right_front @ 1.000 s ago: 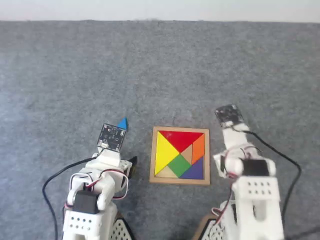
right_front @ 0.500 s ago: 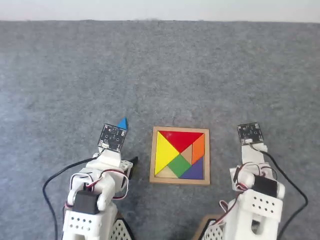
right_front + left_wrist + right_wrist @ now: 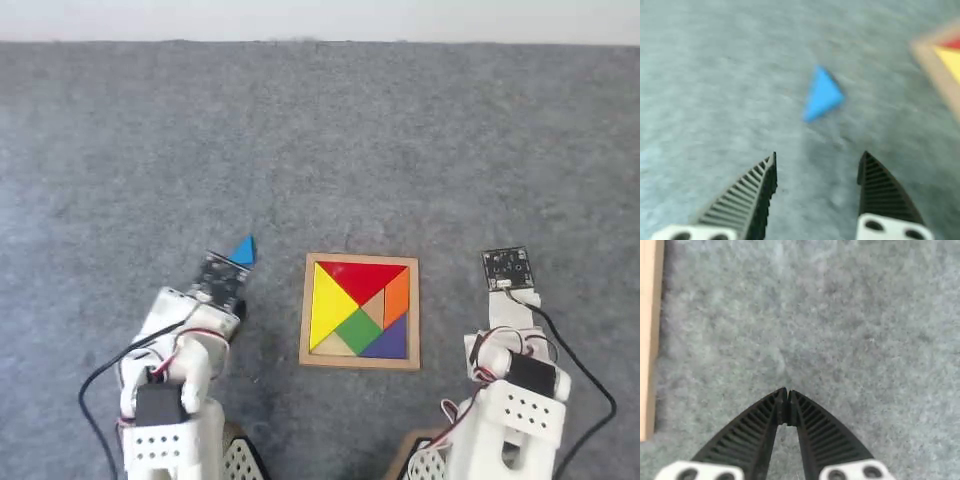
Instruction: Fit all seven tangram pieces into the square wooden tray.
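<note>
tray: the square wooden tray (image 3: 304, 320) sits on the grey tabletop (image 3: 450, 130) between the two arms, and it's nearly full.
in place: red piece (image 3: 360, 275), yellow piece (image 3: 328, 305), green piece (image 3: 357, 328), orange piece (image 3: 397, 297) and purple piece (image 3: 388, 343) all lie flat inside, five down by my count.
gaps: two small triangles of bare wood, one mid-tray beside the orange piece, one in the near corner below the yellow piece.
loose piece: the blue triangle (image 3: 244, 250) lies on the tabletop on the left arm's side, near the tray but not touching it.
left claw (image 3: 819, 155): spread wide, nothing in it, poised just short of the blue triangle.
right claw (image 3: 786, 392): pressed together, empty, over bare tabletop beside the tray's edge.
left to do: grab the blue triangle and seat it; i'd say the second gap wants one more piece after that.
</note>
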`<state>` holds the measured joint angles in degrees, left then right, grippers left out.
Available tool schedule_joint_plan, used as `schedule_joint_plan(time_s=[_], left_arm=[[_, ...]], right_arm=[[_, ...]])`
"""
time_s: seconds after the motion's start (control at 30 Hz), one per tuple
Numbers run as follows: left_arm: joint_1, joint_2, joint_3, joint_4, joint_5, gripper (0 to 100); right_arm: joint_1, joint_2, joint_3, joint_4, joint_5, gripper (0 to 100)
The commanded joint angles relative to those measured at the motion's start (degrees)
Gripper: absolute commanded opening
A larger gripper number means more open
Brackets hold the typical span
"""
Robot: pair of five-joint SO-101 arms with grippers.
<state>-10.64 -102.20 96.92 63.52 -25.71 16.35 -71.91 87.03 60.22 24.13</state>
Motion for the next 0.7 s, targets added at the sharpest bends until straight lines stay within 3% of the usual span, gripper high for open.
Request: schedule_joint_plan(time_s=[0.0,0.13,0.23,0.4,0.57,0.67], left_arm=[[-3.69,-0.18,-5.93,-6.15,3.78,25],[-4.13,0.88,-17.45,-3.87,4.57,25],[-4.92,8.97,-29.76,0.44,4.66,25],[-11.78,39.12,-47.69,5.45,2.02,25],[-10.64,70.51,-64.13,23.74,-9.05,26],[-12.40,83.16,-74.33,25.93,-7.47,28]], right_arm=[[0.22,-0.48,-0.09,-1.27,-0.70,0.6],[0.22,-0.22,0.09,-1.54,-0.70,0.6],[0.13,-0.66,0.53,-1.63,-0.70,0.6],[0.13,-0.66,0.62,-1.98,-0.97,0.6],[0.13,-0.66,0.70,-1.98,-0.97,0.6],[0.13,-0.66,0.70,-1.98,-0.79,0.6]])
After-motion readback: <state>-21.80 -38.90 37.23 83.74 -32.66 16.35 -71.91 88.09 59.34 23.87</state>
